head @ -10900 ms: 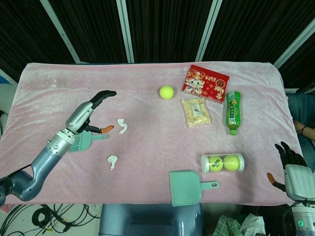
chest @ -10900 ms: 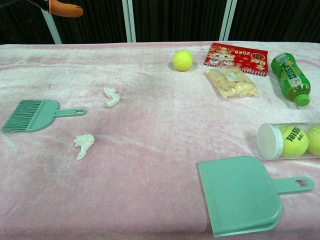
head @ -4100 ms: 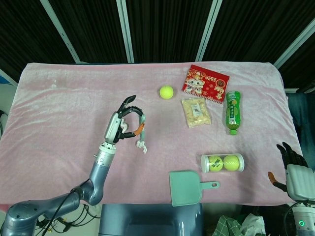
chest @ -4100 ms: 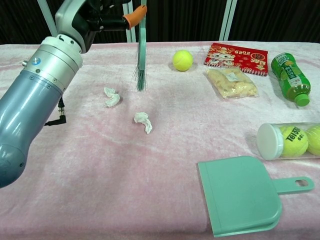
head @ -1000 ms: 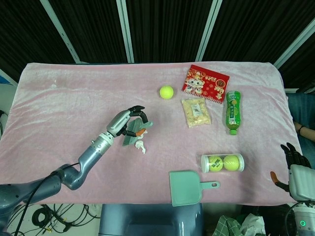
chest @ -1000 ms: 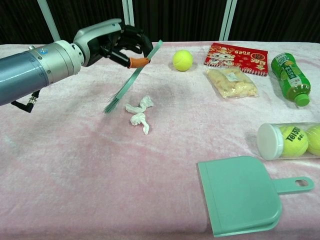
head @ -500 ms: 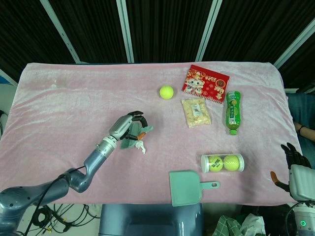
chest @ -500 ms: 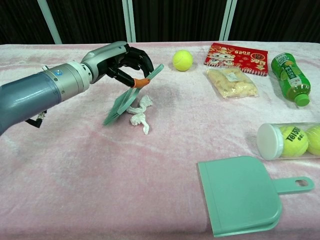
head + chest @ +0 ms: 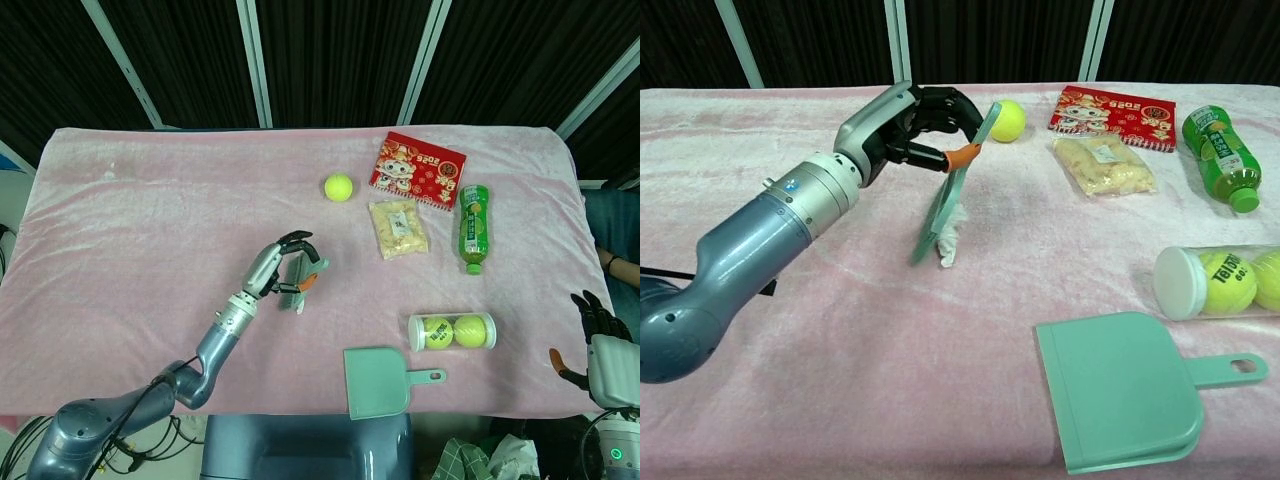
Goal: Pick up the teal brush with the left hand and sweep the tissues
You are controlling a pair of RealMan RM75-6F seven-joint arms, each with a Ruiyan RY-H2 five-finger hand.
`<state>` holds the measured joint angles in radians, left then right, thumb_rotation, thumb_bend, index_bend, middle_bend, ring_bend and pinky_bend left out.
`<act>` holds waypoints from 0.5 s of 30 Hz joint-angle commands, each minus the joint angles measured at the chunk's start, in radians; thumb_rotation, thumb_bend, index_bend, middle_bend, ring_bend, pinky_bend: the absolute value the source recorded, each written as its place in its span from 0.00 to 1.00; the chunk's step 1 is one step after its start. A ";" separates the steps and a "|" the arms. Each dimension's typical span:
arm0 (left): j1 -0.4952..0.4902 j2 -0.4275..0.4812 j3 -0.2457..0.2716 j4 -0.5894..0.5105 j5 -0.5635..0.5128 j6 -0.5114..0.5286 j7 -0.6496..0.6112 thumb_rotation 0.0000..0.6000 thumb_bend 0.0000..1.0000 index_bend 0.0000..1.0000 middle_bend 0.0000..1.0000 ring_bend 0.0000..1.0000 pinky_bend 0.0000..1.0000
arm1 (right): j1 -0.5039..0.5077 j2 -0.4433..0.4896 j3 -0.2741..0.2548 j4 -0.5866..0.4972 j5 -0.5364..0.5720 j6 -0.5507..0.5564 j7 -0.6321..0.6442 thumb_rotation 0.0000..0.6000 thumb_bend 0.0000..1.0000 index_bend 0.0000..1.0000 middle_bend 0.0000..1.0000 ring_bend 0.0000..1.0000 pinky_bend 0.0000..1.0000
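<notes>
while the flat teal plastic hand brush leans steeply with its bristle end down on the pink velvety cloth of the counter, the left hand grasps its handle near the top, fingers curled over it and an orange-tipped thumb pressed against the side; that high hold seems chosen so the bristles can drag along the cloth while the forearm stays above it; the crumpled white tissues lie bunched in one clump just right of the bristles, touching or nearly touching them, so the brush sits on the far side from the wide teal plastic dustpan, which waits well apart near the front edge with its mouth facing the clump, probably the target of the sweep; in the head view the right hand hangs off the counter's right corner, released, fingers spread, holding nothing; i judge the sweep to be under way, with most of the path to the dustpan left.
</notes>
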<state>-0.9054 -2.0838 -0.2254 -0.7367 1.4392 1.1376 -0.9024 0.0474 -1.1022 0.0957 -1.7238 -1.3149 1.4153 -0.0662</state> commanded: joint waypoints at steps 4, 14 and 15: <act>-0.041 -0.072 -0.075 0.042 -0.012 0.057 -0.078 1.00 0.38 0.62 0.62 0.17 0.19 | 0.000 0.001 0.000 -0.002 0.000 -0.002 0.002 1.00 0.24 0.13 0.06 0.15 0.18; -0.144 -0.150 -0.213 0.047 -0.016 0.202 -0.148 1.00 0.38 0.62 0.63 0.18 0.22 | -0.001 0.003 0.000 -0.002 0.002 -0.002 0.004 1.00 0.24 0.13 0.06 0.15 0.18; -0.150 -0.143 -0.212 0.046 -0.002 0.223 -0.136 1.00 0.38 0.62 0.63 0.18 0.22 | 0.000 0.003 -0.001 -0.002 0.002 -0.003 0.005 1.00 0.24 0.13 0.06 0.15 0.18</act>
<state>-1.0317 -2.2233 -0.4216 -0.6877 1.4170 1.3171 -1.0473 0.0470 -1.0992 0.0950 -1.7258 -1.3127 1.4120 -0.0615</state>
